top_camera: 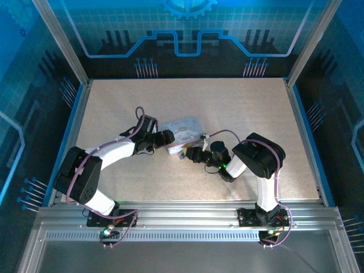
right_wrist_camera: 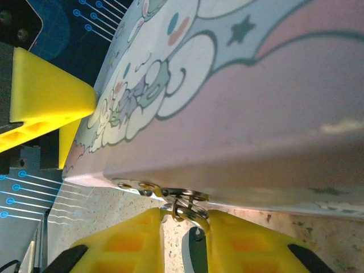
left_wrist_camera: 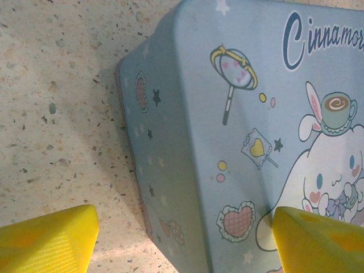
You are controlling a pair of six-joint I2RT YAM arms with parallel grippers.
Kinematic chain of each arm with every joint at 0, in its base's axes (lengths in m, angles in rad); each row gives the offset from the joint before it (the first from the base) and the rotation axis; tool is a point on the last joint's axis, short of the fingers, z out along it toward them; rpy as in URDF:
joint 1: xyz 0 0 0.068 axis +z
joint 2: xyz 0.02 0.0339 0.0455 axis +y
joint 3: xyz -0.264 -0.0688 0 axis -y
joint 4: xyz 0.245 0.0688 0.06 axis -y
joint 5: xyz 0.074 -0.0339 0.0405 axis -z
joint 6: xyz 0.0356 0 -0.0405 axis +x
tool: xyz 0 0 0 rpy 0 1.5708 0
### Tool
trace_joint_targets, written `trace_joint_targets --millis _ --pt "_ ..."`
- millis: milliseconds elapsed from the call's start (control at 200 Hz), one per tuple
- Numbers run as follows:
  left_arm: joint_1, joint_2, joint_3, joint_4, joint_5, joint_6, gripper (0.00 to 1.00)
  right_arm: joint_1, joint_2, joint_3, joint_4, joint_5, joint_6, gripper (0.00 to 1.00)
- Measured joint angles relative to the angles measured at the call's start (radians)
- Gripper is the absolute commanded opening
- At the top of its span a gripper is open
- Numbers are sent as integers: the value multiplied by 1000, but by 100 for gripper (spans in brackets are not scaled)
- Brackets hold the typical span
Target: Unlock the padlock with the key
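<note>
Risks first. The right gripper (right_wrist_camera: 185, 219) is working at the tiny silvery metal padlock with a dark bluish end (right_wrist_camera: 181, 208). The padlock is hanging from the small metal hasp (right_wrist_camera: 142, 186) on the near wall of the lavender cartoon-printed tin box (left_wrist_camera: 187, 114).

- **Tin moving:** Any pull or twist here is likely going into the whole tin rather than the lock alone. The tin is probably light and is lying loose on the speckled beige tabletop (left_wrist_camera: 57, 114), so it could slide or tip toward the near edge.
- **Weak brace:** The left gripper (left_wrist_camera: 185, 219) is the only brace. It is standing spread wide, one yellow finger over the lid and the other over the tabletop past the tin's left wall. Whether either is touching cannot be told. If neither is pressing down, the tin is free to skate.
- **Lock slipping:** The lock is small enough to pivot on the hasp and slip out, swinging its keyhole away.

Whether the dark bluish piece lower in the gap is the lock's own end or a key's head cannot be told.

Position. The tin is lying about the middle of the tabletop, with the padlock on its near side. In the right wrist view the lock is sitting squarely in the narrow gap between the two yellow fingers, just below the hasp. They are closing in on both its sides and are not yet pinching it.
</note>
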Motion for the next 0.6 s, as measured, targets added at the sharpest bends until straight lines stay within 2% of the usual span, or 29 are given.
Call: trace_joint_targets --millis 160,600 --pt "0 1 0 1 0 0 81 0 0 -6 -3 6 5 8" --pt "0 3 -10 23 0 0 81 0 -29 -27 -14 29 12 5"
